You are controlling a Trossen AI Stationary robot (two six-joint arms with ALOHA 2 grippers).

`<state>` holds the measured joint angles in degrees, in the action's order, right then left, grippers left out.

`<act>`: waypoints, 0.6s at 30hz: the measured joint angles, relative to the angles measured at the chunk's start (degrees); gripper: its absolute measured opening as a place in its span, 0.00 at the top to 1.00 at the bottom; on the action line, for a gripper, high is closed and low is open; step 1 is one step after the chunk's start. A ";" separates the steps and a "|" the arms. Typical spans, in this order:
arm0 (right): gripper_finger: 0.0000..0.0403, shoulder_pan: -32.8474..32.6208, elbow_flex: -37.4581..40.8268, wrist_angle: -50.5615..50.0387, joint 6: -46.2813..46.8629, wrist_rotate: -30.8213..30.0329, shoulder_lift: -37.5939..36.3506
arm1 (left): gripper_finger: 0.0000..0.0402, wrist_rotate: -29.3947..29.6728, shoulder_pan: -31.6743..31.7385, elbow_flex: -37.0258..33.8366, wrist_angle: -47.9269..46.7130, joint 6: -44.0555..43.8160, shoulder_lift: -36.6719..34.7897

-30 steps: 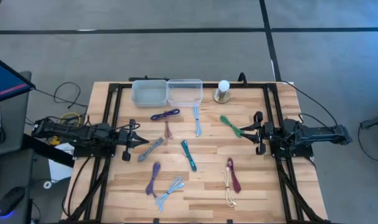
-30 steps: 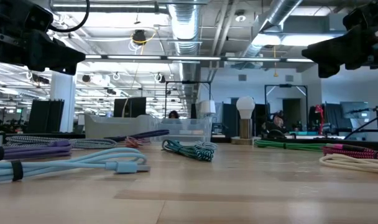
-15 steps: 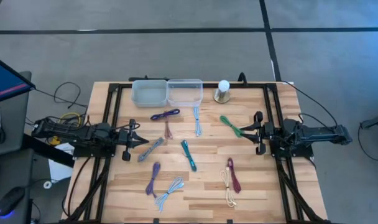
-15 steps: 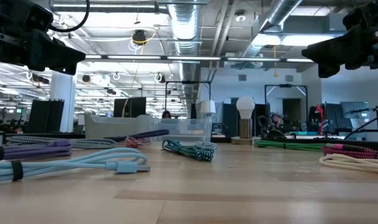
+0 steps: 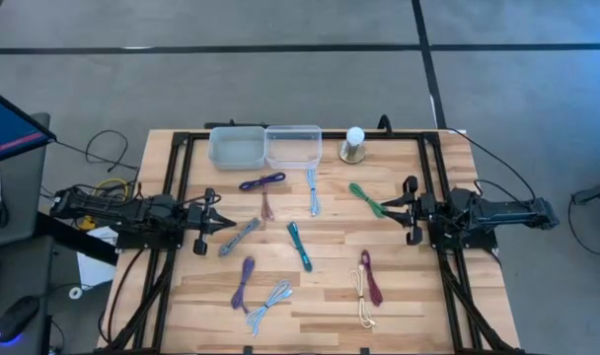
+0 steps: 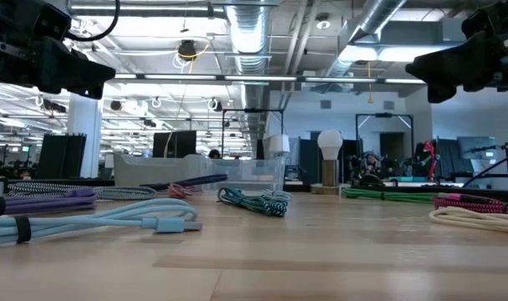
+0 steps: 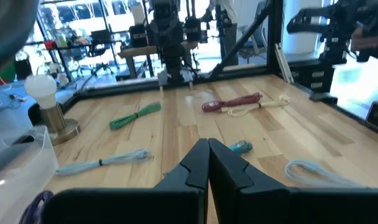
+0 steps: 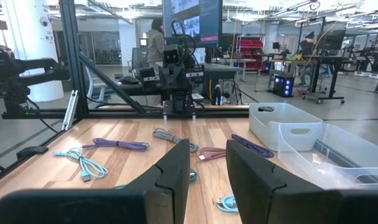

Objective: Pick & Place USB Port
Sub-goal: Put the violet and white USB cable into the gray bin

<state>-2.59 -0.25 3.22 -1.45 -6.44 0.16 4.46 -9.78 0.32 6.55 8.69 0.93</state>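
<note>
No placement is evident: the two clear plastic bins (image 5: 264, 147) look empty, coiled braided USB cables (image 5: 298, 243) lie scattered on the wooden table (image 5: 330, 296), the left gripper (image 5: 224, 224) is closed on nothing, and the right gripper (image 5: 387, 208) is part-open, empty.

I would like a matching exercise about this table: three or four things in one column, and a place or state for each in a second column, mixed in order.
Things:
1. green cable
2. light bulb
3. left tool
4. white cable

Places or states:
A. shut, above the table's left side
B. beside the clear bins, at the far edge
C. near the front edge, touching the dark red cable
D. just in front of the right tool

Pairs: 1-D, 2-B, 3-A, 4-C
</note>
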 joint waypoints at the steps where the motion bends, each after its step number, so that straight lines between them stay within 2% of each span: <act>1: 0.76 0.00 -0.02 0.00 0.00 0.00 -0.02 | 0.98 0.01 0.02 0.00 0.87 0.00 -0.02; 10: 0.76 0.00 -0.02 -0.15 0.21 0.00 -0.02 | 0.98 -0.01 0.00 0.00 3.53 -0.69 0.00; 15: 0.76 0.00 -0.02 -0.53 6.31 0.37 -0.01 | 0.98 0.01 0.00 0.00 3.55 -3.56 0.00; 18: 0.76 0.00 -0.02 -1.27 6.47 0.37 0.00 | 0.98 3.14 0.00 0.00 3.56 -4.77 0.00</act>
<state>-2.59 -0.27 1.95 5.02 -6.07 0.16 7.60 -9.78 0.32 10.11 3.92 0.93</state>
